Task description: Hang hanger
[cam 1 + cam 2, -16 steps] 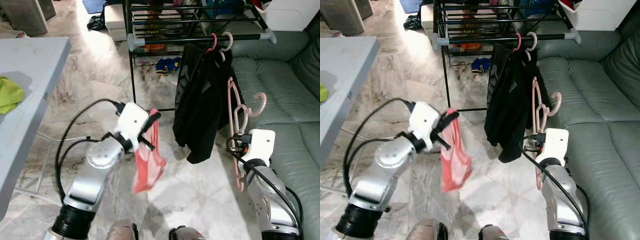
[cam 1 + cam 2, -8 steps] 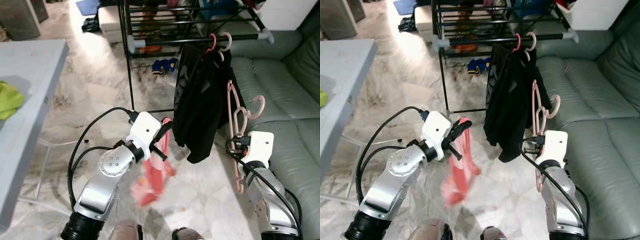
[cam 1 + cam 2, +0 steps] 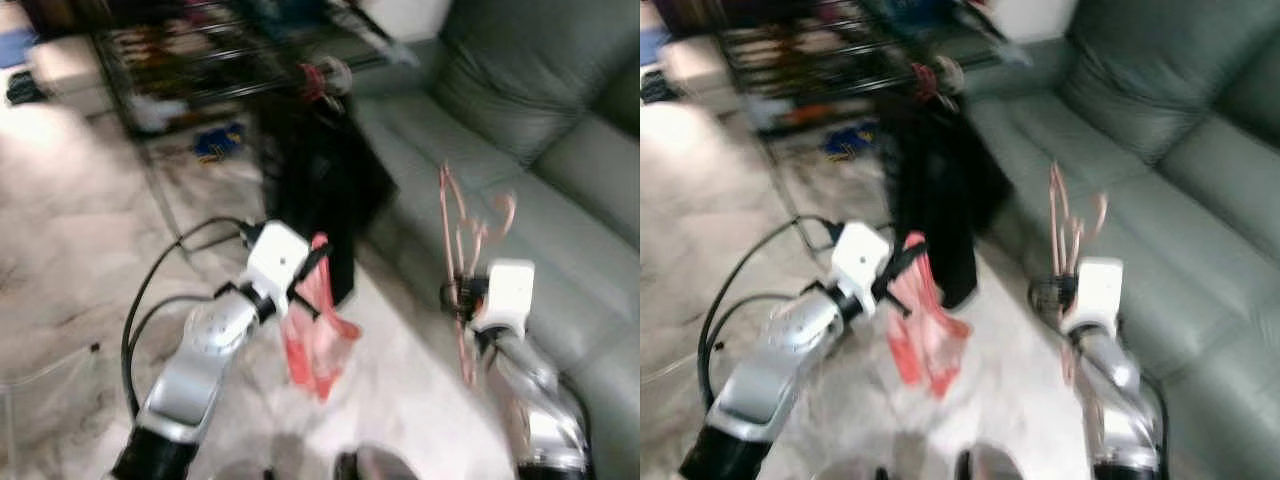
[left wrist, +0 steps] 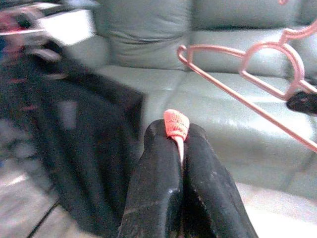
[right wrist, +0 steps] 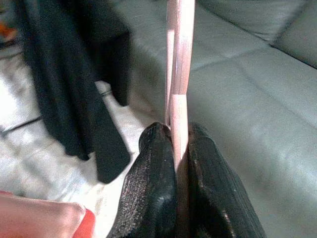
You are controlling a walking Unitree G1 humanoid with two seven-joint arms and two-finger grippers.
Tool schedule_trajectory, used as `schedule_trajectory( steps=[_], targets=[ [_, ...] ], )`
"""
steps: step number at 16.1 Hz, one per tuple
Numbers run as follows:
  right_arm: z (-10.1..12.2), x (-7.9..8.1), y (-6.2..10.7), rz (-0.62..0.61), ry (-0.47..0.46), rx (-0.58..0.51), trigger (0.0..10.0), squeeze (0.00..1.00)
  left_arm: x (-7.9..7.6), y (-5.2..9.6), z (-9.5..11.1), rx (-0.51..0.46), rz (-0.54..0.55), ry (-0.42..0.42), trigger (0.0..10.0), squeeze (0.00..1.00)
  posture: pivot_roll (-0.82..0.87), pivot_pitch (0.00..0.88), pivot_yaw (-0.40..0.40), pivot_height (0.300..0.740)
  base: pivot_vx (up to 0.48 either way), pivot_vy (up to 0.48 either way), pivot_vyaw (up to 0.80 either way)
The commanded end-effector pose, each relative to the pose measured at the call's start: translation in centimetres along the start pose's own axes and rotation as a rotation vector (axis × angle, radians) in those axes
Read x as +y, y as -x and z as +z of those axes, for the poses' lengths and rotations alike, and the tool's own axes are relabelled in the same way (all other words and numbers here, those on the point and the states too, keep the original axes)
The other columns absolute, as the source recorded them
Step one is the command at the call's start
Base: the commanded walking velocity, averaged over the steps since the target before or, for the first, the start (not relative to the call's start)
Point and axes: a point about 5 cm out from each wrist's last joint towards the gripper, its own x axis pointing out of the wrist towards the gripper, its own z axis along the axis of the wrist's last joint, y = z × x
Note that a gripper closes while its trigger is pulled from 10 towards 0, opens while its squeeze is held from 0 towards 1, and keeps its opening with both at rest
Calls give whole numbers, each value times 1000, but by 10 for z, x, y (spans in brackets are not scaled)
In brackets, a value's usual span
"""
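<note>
The head views are blurred. My right gripper [image 3: 463, 296] is shut on the lower part of a pink plastic hanger [image 3: 466, 230], held upright in front of the grey-green sofa [image 3: 540, 190]. The right wrist view has the hanger [image 5: 178, 74] pinched between the black fingers [image 5: 153, 163]. My left gripper [image 3: 312, 262] is shut on a red-pink cloth [image 3: 315, 345] that dangles below it; the cloth's edge [image 4: 176, 124] pokes out between the fingertips. A black garment [image 3: 315, 185] hangs from the rack's rail [image 3: 330, 72] behind both grippers.
The black metal rack [image 3: 190, 55] with shoes and clutter stands at the back left. The sofa runs along the right side. Pale marble floor [image 3: 80, 250] lies on the left, with my legs at the bottom edge.
The whole picture has swung to the right and gone blurry, so the camera moved; the grey table has left the view. Both grippers keep their holds.
</note>
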Motion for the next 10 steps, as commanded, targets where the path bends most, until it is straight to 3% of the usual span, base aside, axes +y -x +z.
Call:
schedule_trajectory(
  steps=[1,5,7,8,9,10],
  targets=[
    [0,-4,1,-11,1,-6,10000,0,-4,-1,4,-21,-10,-16,10000,0,-19,82,-14,740,0,0,-800],
    [-2,-2,2,23,12,7,10000,0,0,-4,12,-79,14,-49,10000,0,-22,67,-9,740,0,0,-141],
    [-2,0,1,77,81,13,10000,0,12,-5,17,-108,81,-69,10000,0,-22,62,-11,740,0,0,0],
    [1,6,1,128,178,-22,10000,0,29,-5,17,-108,154,-118,10000,0,-21,56,-9,740,0,0,0],
    [1,9,1,153,189,-27,10000,0,38,-6,17,-105,178,-156,10000,0,-20,54,-10,740,0,0,0],
    [4,13,1,187,184,-38,10000,0,56,-12,19,-89,219,-225,10000,0,-14,51,-14,740,0,0,0]
  ],
)
